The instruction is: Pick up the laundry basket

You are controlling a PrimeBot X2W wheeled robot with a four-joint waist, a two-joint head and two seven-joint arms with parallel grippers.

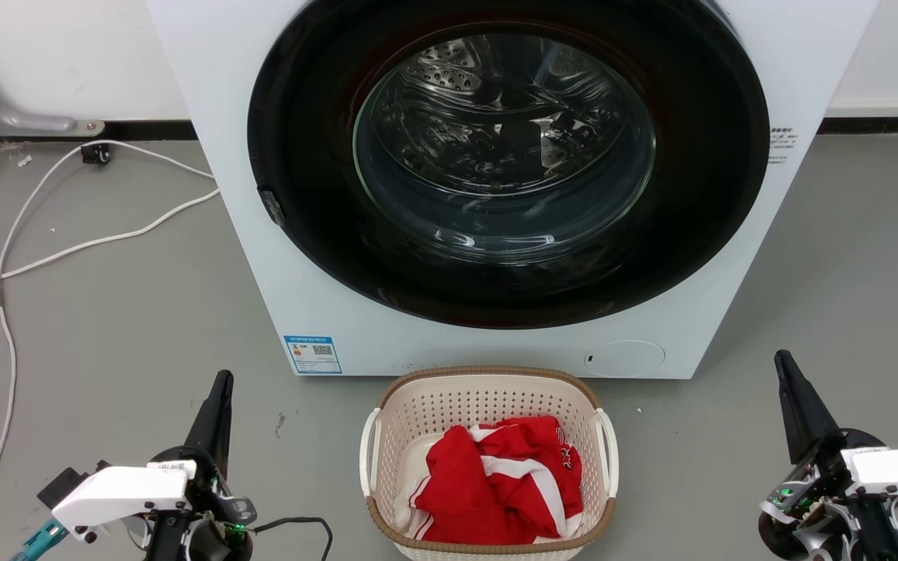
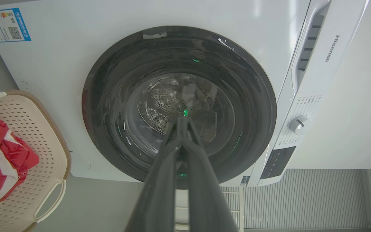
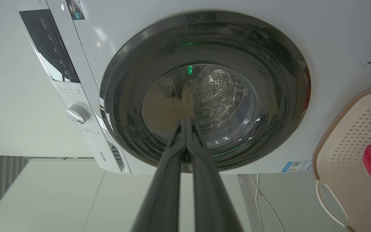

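Flanking laundry basket (image 1: 488,373), grippers (image 1: 222,380) (image 1: 781,358) apparently closed.

This looks like a laundry corner in a bare test room. A white front-loading washing machine (image 1: 324,257) with a round dark glass door (image 1: 503,148) stands on a plain grey floor (image 1: 121,335), against white walls edged with a black skirting strip (image 1: 885,125). Loose white cables (image 1: 176,213) trail over the floor and a grey pipe (image 1: 36,122) runs along the wall. A cream perforated plastic laundry basket (image 1: 488,374) holds a red-and-white garment (image 1: 496,483).
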